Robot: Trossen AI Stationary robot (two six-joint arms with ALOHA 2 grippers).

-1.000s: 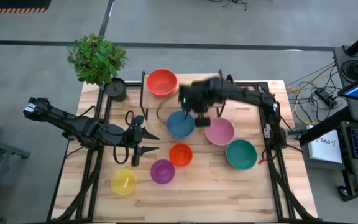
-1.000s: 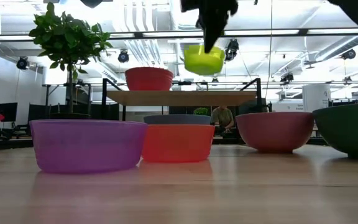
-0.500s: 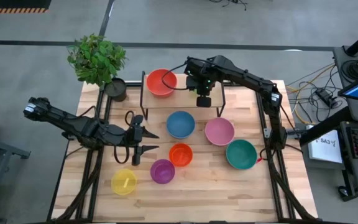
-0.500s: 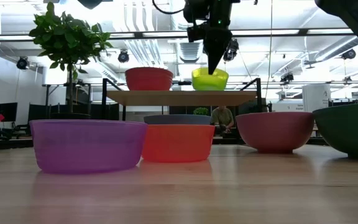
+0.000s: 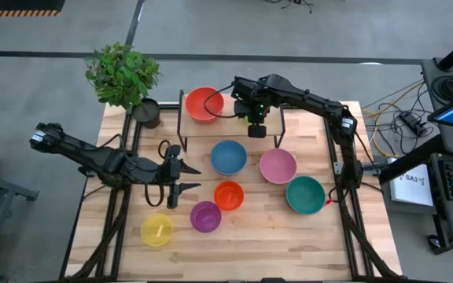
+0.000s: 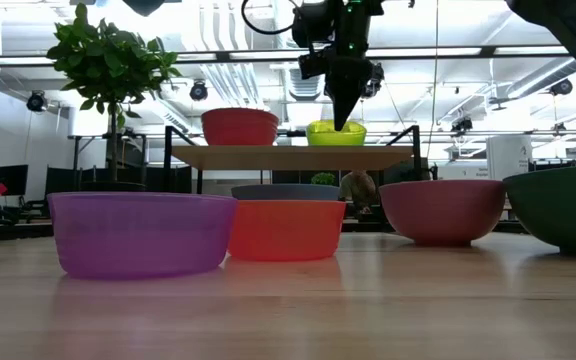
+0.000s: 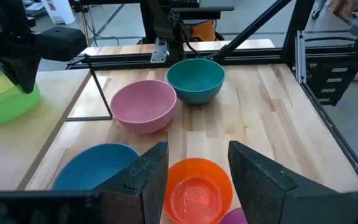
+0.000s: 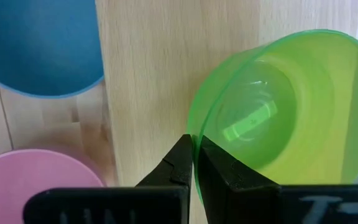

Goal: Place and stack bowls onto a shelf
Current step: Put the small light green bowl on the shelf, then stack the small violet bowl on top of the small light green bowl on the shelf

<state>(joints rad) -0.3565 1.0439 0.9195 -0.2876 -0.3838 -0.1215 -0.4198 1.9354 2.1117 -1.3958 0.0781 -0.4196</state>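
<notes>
The shelf [image 6: 293,155] stands at the far middle of the table with a red bowl [image 5: 204,104] on its left half. My right gripper [image 6: 342,122] points down over the shelf's right half, shut on a green bowl [image 6: 336,132]. Blue [image 5: 229,157], pink [image 5: 278,167], teal [image 5: 305,195], orange [image 5: 228,195], purple [image 5: 205,216] and yellow [image 5: 156,230] bowls sit on the tabletop. My left gripper [image 5: 195,180] hangs open above the table, left of the orange bowl, with nothing between its fingers. My right gripper pinches the green bowl's rim [image 8: 196,134] with one finger inside the bowl and one outside. The fingers come from above, pointing steeply down. The bowl is mouth up, and its base [image 6: 336,143] meets the shelf board to the right of the red bowl.
A potted plant [image 5: 123,75] with a dark pot [image 5: 145,112] stands at the table's far left corner. The shelf's thin black legs [image 7: 98,87] reach down to the table behind the blue and pink bowls. Bare wood lies along the near edge [image 5: 274,251].
My right gripper has carried the green bowl toward the table's far edge and down. The bowl, hanging clear a second ago, now stands on the shelf board beside the red bowl. The gripper stays shut on the rim.
</notes>
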